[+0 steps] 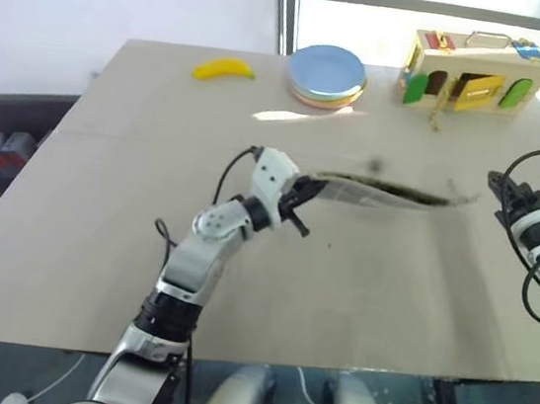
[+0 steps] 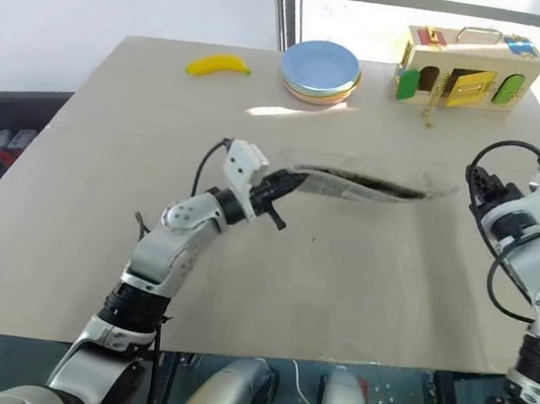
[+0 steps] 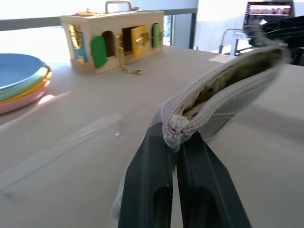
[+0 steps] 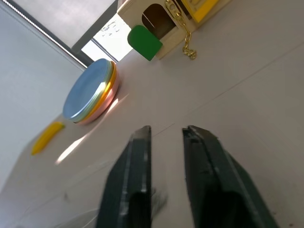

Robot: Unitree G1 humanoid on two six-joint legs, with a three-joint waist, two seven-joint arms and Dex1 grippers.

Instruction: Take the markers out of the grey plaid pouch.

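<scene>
The grey plaid pouch [image 1: 381, 190] hangs stretched sideways above the middle of the table, its zip mouth gaping on a yellowish lining [image 3: 223, 80]. My left gripper [image 3: 178, 137] is shut on the pouch's left corner, by the zip end. The pouch's far end hangs free and blurred. To its right, my right gripper [image 2: 476, 184] sits apart from the pouch; in the right wrist view [image 4: 166, 133] its fingers are open with nothing between them. The markers are hidden.
At the back of the beige table [image 1: 92, 268] lie a yellow banana [image 1: 224, 69], a stack of pastel plates [image 1: 326, 75] and a wooden latch box [image 1: 476, 75] with a brass chain. The table's right edge runs under my right arm.
</scene>
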